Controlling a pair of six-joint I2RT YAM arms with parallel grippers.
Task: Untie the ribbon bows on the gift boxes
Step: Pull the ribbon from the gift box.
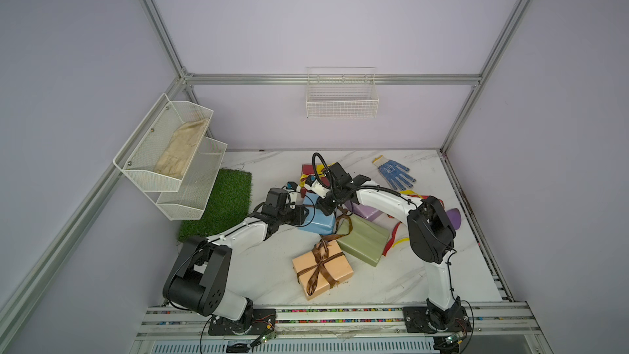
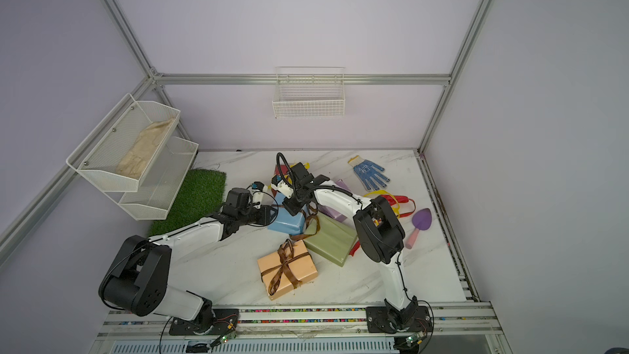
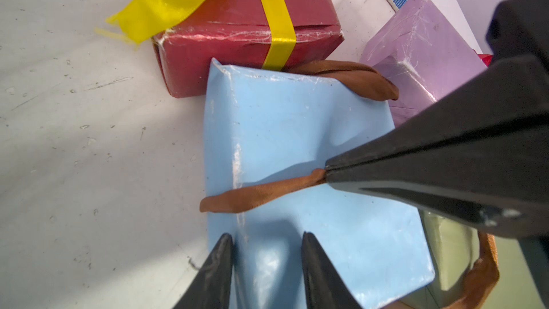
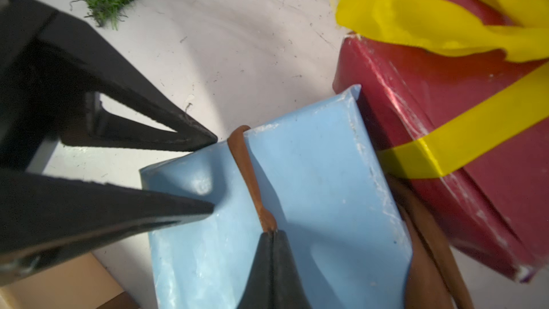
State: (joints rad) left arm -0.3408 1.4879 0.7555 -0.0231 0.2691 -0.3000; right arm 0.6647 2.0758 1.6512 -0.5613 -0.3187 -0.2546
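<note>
- One brown ribbon [image 4: 246, 170], bunched to a cord, crosses the top of the light blue box [image 4: 312, 188]. One stretch of it is pinched in the tips of the right claw [image 4: 271, 231], whose jaws are pressed together on it.
- One left claw [image 3: 266, 236], jaws partly apart with only the blue box's paper between them. Both tips rest on the box near its edge, just short of the ribbon and near the right claw's tips. The paper is dented there.
- One dark red box [image 3: 237, 25], touching the blue box just beyond the left claw's tips. It is bound with a yellow ribbon [image 3: 276, 25], whose loops lie loose on top.
- One lilac box [image 3: 416, 46], behind the right claw, near the blue box's far corner.
- One olive green box [image 1: 364, 240], beside the right claw and against the blue box, with a brown loop [image 1: 344, 225] lying on it.
- One peach box [image 1: 340, 267], well apart from both claws on the side of the arm bases, with a tied brown bow [image 1: 320, 260].
- One red ribbon [image 2: 403, 199] and one loose yellow strip [image 2: 376, 194], past the right arm's elbow.
- Sundries, all away from the claws:
  - blue-dotted glove [image 1: 394, 173]
  - purple trowel [image 2: 421, 221]
  - grass mat [image 1: 221, 206]
  - wall basket [image 1: 342, 103]
  - two-tier basket [image 1: 163, 151]
  - marble table [image 1: 391, 284]
</note>
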